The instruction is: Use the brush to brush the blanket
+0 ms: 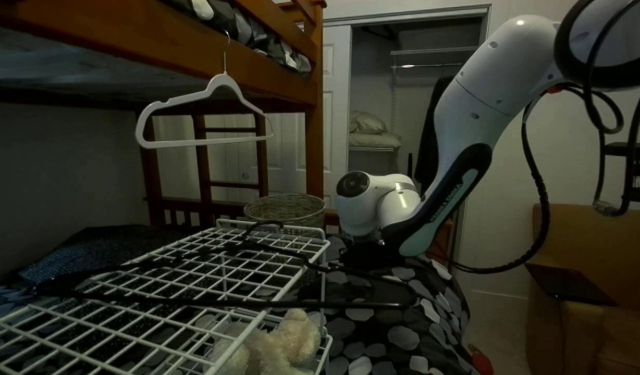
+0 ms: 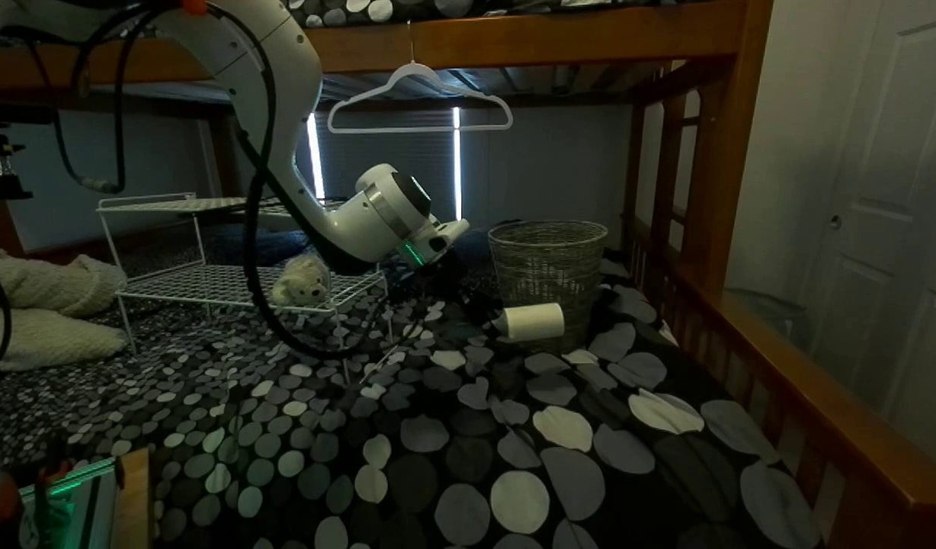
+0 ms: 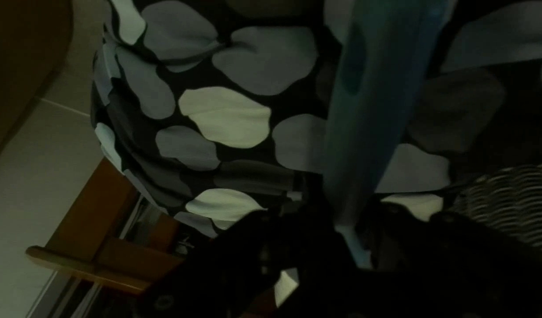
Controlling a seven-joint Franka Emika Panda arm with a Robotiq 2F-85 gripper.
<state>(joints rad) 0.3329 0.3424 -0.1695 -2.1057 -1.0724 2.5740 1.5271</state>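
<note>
The blanket, black with big white and grey dots, covers the bed in an exterior view point(image 2: 520, 499), in an exterior view point(image 1: 403, 337) and in the wrist view point(image 3: 227, 115). The brush is a roller with a white cylinder head point(image 2: 533, 322), low over the blanket in front of the basket; I cannot tell whether it touches. Its blue-grey handle point(image 3: 372, 97) runs up out of the wrist view; the head does not show there. My black gripper point(image 3: 348, 210) is shut on the handle. In an exterior view the gripper point(image 2: 479, 313) is dark and hard to make out.
A wicker basket point(image 2: 546, 267) stands right behind the roller. A white wire rack point(image 2: 232, 284) holds a cream plush toy point(image 2: 303, 282); a black hanger point(image 1: 236, 302) lies on it. A white hanger point(image 2: 421, 128) hangs from the upper bunk. A wooden rail point(image 2: 841, 412) edges the bed.
</note>
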